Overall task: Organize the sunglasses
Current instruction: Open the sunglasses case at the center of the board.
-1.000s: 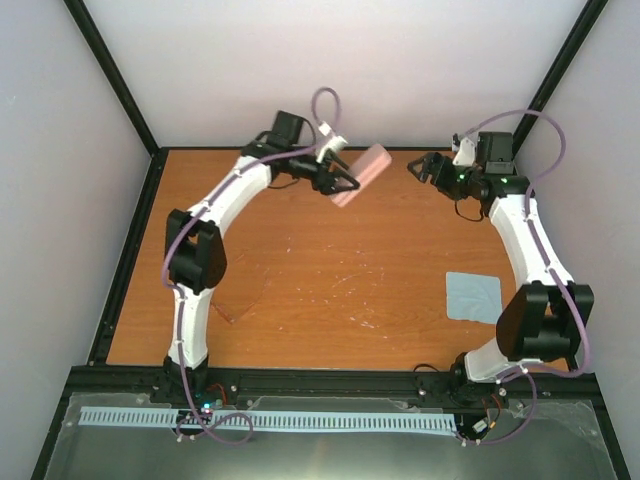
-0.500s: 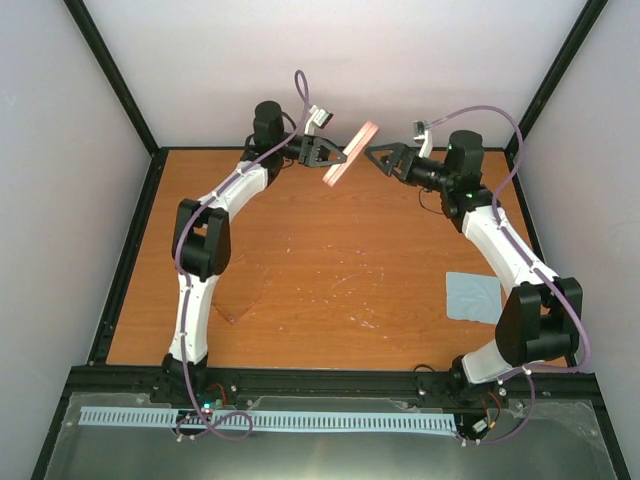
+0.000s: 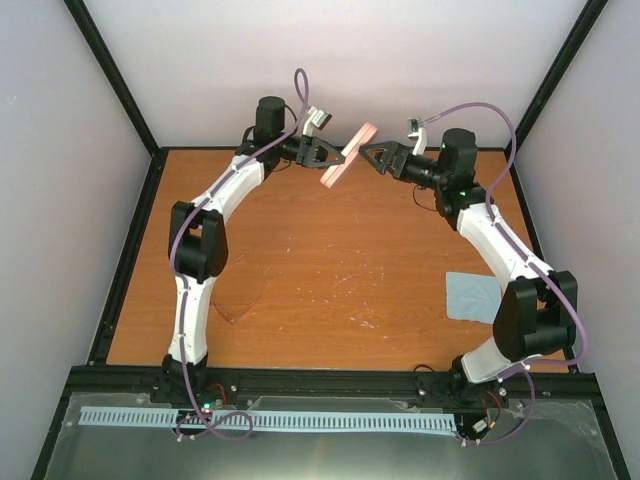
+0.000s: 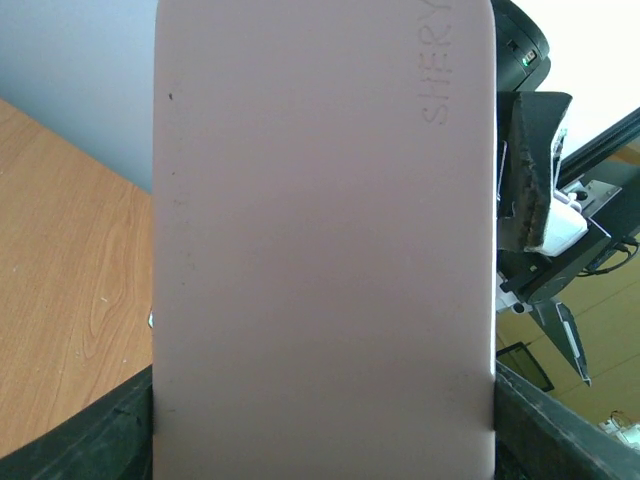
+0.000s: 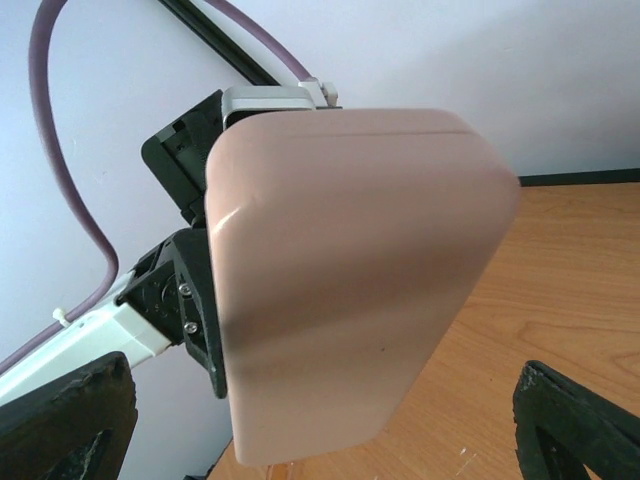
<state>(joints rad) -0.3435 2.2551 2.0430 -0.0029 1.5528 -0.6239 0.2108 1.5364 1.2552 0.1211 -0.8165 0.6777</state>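
My left gripper (image 3: 335,157) is shut on the pale pink oblong case (image 3: 346,157) and holds it tilted in the air over the back of the table. The case fills the left wrist view (image 4: 320,230). My right gripper (image 3: 367,152) is open and empty, pointing at the case from the right, very near it; whether it touches I cannot tell. In the right wrist view the case (image 5: 350,290) stands between my spread fingers (image 5: 70,425). The sunglasses (image 3: 240,300) lie flat on the table at the front left, faint against the wood.
A light blue square cloth (image 3: 472,297) lies at the right of the wooden table (image 3: 330,260). Black frame posts and pale walls enclose the back and sides.
The left gripper has lifted the case and turned its broad face towards the right arm. The right gripper has swung left and closed in on the case.
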